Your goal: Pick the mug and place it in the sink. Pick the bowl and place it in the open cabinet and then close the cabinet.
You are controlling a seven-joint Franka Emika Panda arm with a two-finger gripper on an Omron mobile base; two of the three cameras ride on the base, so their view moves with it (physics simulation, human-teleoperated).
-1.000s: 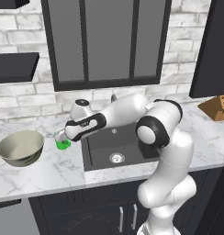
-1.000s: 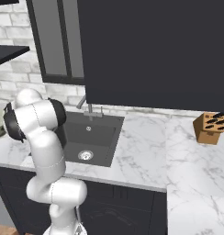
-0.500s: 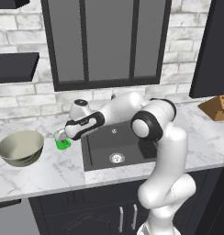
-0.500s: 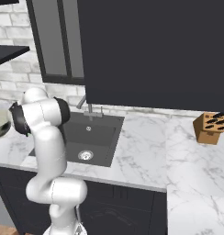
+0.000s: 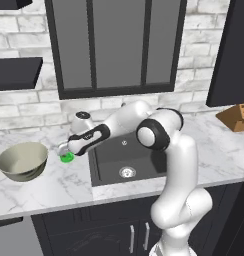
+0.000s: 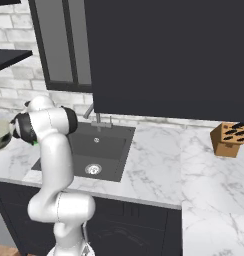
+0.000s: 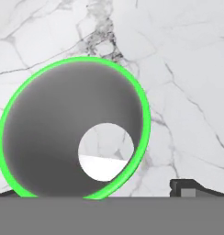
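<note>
- The counter (image 5: 54, 187) is done in white marble with grey veining, smooth and polished-looking.
- The mug (image 7: 72, 128) is seen with a bright green glossy rim and a matt grey inside.
- The bowl (image 5: 22, 161) is given a smooth ceramic look, olive outside, cream inside.
- The sink (image 5: 125, 157) is finished in matt dark grey, with a shiny steel drain (image 5: 126, 172).
- The wall (image 5: 24, 112) is laid in rough pale brick.
- The knife block (image 6: 228, 139) is made of plain wood.
- The cabinet (image 6: 169, 55) is kept matt charcoal.
</note>
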